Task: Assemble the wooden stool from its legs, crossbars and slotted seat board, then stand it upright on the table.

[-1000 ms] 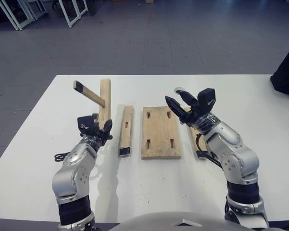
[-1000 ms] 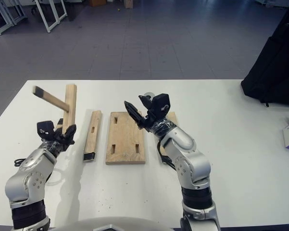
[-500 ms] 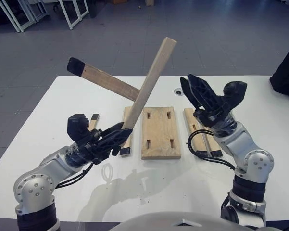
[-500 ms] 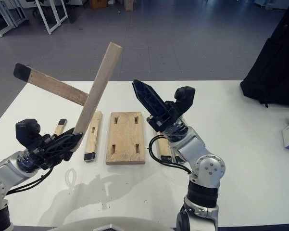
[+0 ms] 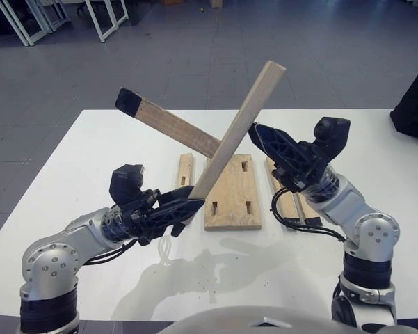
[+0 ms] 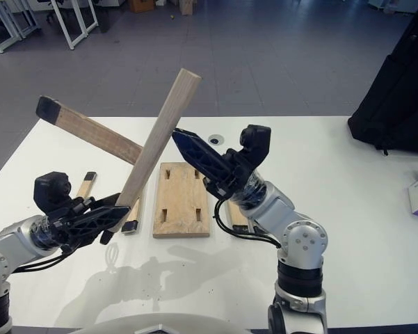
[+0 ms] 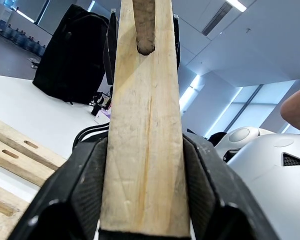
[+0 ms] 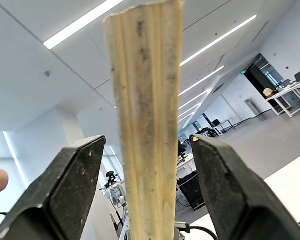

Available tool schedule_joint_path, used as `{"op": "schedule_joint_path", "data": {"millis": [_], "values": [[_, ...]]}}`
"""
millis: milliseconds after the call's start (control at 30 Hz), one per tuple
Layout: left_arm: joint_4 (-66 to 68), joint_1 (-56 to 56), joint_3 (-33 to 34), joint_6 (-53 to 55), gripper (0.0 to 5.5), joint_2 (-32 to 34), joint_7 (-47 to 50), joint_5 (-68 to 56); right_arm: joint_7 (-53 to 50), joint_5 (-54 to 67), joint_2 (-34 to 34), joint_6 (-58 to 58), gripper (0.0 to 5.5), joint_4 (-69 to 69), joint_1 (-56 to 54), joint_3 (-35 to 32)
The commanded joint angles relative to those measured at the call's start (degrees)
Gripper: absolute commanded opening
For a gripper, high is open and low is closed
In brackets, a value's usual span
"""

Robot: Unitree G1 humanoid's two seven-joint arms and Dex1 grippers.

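My left gripper point(image 5: 189, 206) is shut on the lower end of a wooden leg point(image 5: 236, 132) and holds it tilted up over the table. A crossbar point(image 5: 168, 124) with a black tip sticks out of that leg toward the far left. In the left wrist view the fingers point(image 7: 85, 190) press both sides of the leg point(image 7: 145, 150). My right gripper point(image 5: 256, 131) is open at the leg's upper half; its fingertips are just short of the wood point(image 8: 147, 125). The slotted seat board point(image 5: 232, 191) lies flat at the table's middle.
A loose leg point(image 5: 186, 167) lies left of the seat board, and two more slotted pieces point(image 5: 295, 204) lie to its right under my right arm. A short black-tipped piece point(image 6: 87, 184) rests at the left. A black bag point(image 6: 396, 90) stands beyond the table's right edge.
My left gripper lifted the leg with its crossbar off the table and carried it up and to the right. My right gripper swung left and now points at the leg, just short of it.
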Motion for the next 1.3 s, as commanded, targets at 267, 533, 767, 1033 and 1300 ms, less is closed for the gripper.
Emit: {"op": "schedule_joint_path", "data": {"millis": [267,533,767,1033,1300], "values": [[-0.41,0.14,-2.31,-1.11,2.01,2.19,-0.76,0.81,-1.75,-2.81,-0.58,-1.16,3.10,3.97,-4.48,1.99],[0.53,-0.29,-3.52,-1.49,2.01,2.56,-0.90,1.56,1.42,-1.14,-3.64,2.38,3.10,4.48,-6.42,3.40],[0.52,-0.31,-4.91,-1.90,2.01,3.56,-2.05,3.19,1.04,2.95,-5.83,6.70,2.21,6.87,-6.71,3.31],[0.07,0.27,-5.79,-3.62,2.01,3.38,-3.59,6.09,3.95,5.33,-10.34,11.21,2.09,7.10,-8.14,3.51],[5.55,-2.70,-4.85,-6.76,2.71,-0.56,2.99,8.69,3.77,0.19,-9.91,5.94,2.06,8.69,-10.89,0.65]]}}
